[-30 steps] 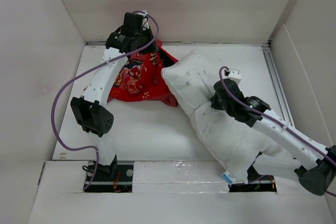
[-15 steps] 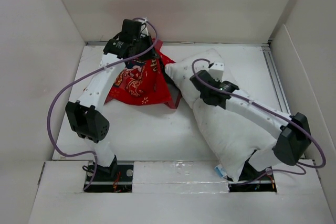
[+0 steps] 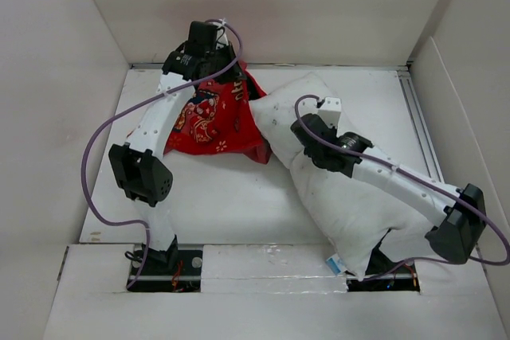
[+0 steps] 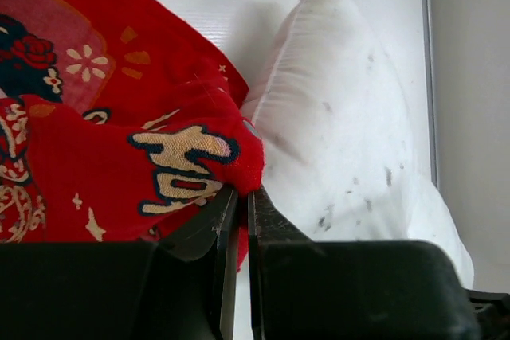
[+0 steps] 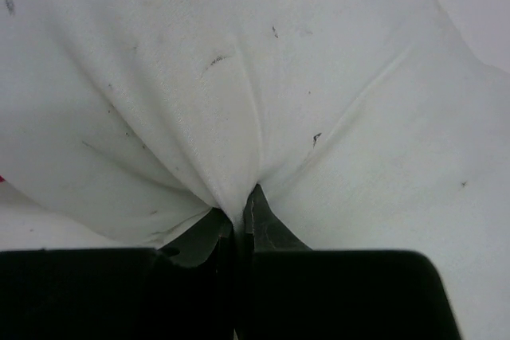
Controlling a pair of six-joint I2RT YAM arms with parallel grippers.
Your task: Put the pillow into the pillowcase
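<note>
**Inspector:** Progress on the job?

**Assessor:** Early stage. The pillow (image 3: 335,205) lies wholly outside the pillowcase (image 3: 209,121). Seen from overhead, it runs across the table (image 3: 223,197) from about twelve o'clock down to five o'clock. Its near end reaches the front edge by the right arm's base.

**Inspector:** And the pillowcase?

**Assessor:** It is crumpled in a heap at about eleven o'clock, with the printed side up. Its three o'clock edge touches the pillow's far corner.

**Inspector:** Anything inside it?

**Assessor:** No white shows within the red cloth in any view, so I judge it empty. I cannot tell where its mouth is, or whether it gapes, because the folds hide it.

**Inspector:** The grips?

**Assessor:** The left gripper (image 4: 243,193) is clenched on a fold at the pillowcase's edge, with gold lettering bunched just above the fingertips. The right gripper (image 5: 243,206) is clenched on a pinch of the pillow's cover at its far half. Creases radiate from the jaws.

**Inspector:** What is done, and what is outstanding?

**Assessor:** Done: each item is in a firm grip, and the two sit side by side, touching. Outstanding, in my judgement, is the whole insertion. The mouth must be opened, a pillow corner fed in, and the case drawn over the full length.
</note>
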